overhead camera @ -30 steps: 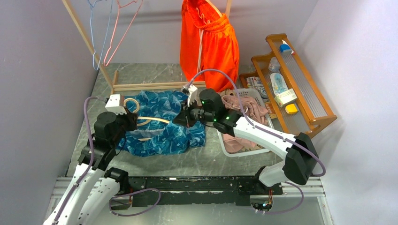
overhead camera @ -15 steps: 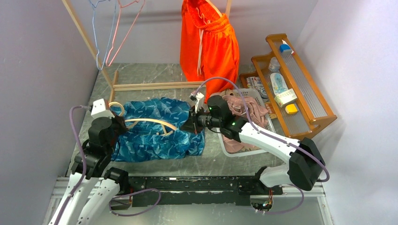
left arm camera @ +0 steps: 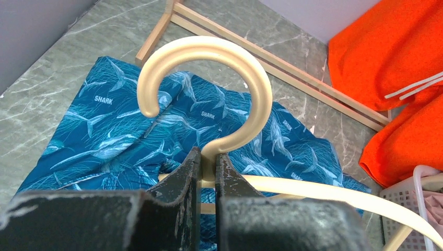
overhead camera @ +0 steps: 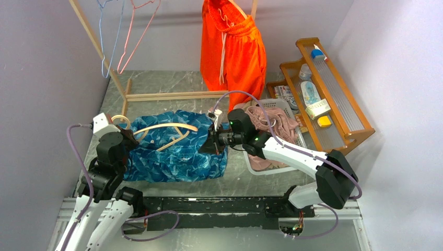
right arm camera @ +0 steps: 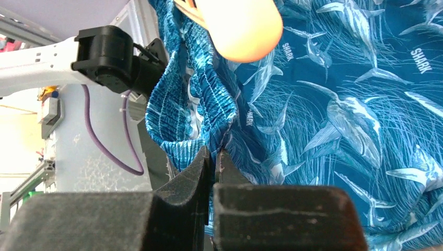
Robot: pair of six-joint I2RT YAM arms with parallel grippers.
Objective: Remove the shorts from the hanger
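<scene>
In the left of the top view, our left gripper [left arm camera: 208,163] is clamped narrow on the neck of the cream hanger [left arm camera: 209,68], just under its hook. The blue shark-print shorts [overhead camera: 175,154] lie spread on the grey table [overhead camera: 156,83] at centre, and the hanger's arms show above the fabric. Our right gripper [right arm camera: 213,158], at the shorts' right edge, pinches a fold of their gathered waistband between closed jaws. At upper centre, 1 orange pair [overhead camera: 232,49] hangs by the wooden rack [overhead camera: 167,96]. 1 pink pair [overhead camera: 274,123] sits in the white basket [overhead camera: 259,167], right of centre.
</scene>
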